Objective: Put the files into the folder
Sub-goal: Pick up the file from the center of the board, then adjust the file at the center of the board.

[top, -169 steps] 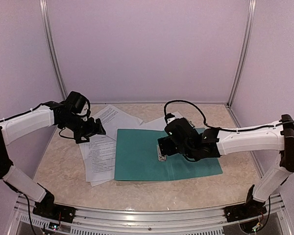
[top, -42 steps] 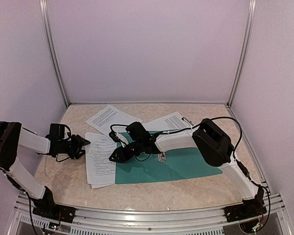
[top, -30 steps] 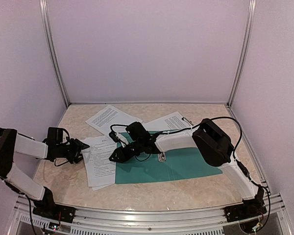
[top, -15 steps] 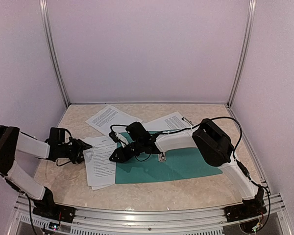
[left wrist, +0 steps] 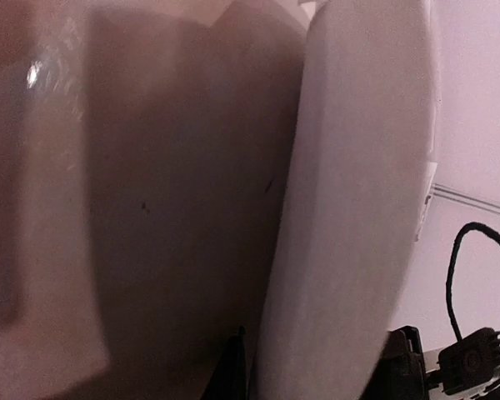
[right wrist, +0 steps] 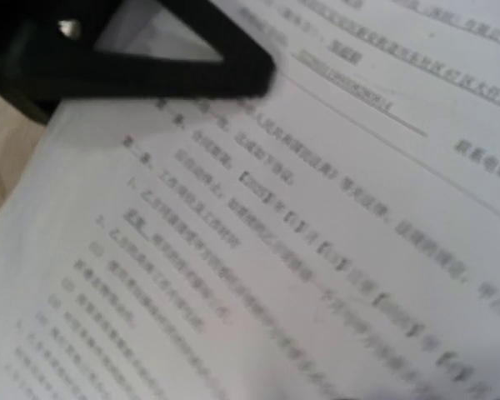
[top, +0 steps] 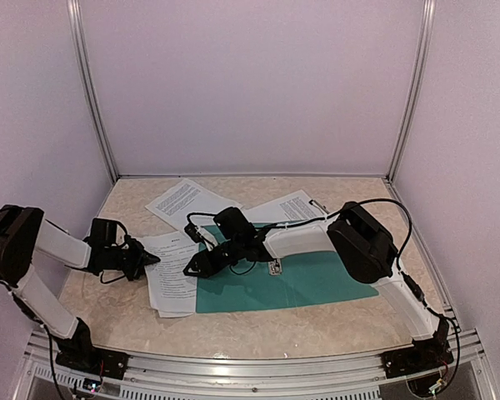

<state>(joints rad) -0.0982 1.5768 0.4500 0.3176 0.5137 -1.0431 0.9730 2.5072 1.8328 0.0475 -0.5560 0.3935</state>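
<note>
So here's where you were. Your left arm sat low on the left side of the table (top: 258, 333), with the left gripper (top: 147, 260) right at the left edge of the stack of files (top: 173, 287). The tips looked like they were touching the paper, and the fingers were almost shut, pinching its edge. The left wrist view showed the edge of the white paper running down to the fingertips, with the table on the left and the other gripper on the right.

Your right arm reached across the folder (top: 317, 283), and the right gripper (top: 193, 267) was down where the right side of the stack met the folder's left edge. The right wrist view was filled with printed text from the files (right wrist: 317, 250), with one black finger (right wrist: 150, 58) over the paper in the top-left corner. I only saw that one finger, so I couldn't tell if it was clenched or released.

The folder lay open and flat in the middle of the table, with its silver clip (top: 274, 267) near the centre fold. The stack was on the table just left of it, not inside. A loose sheet (top: 183, 200) lay further back on the left, and another sheet (top: 293, 207) poked out behind the folder.
</note>
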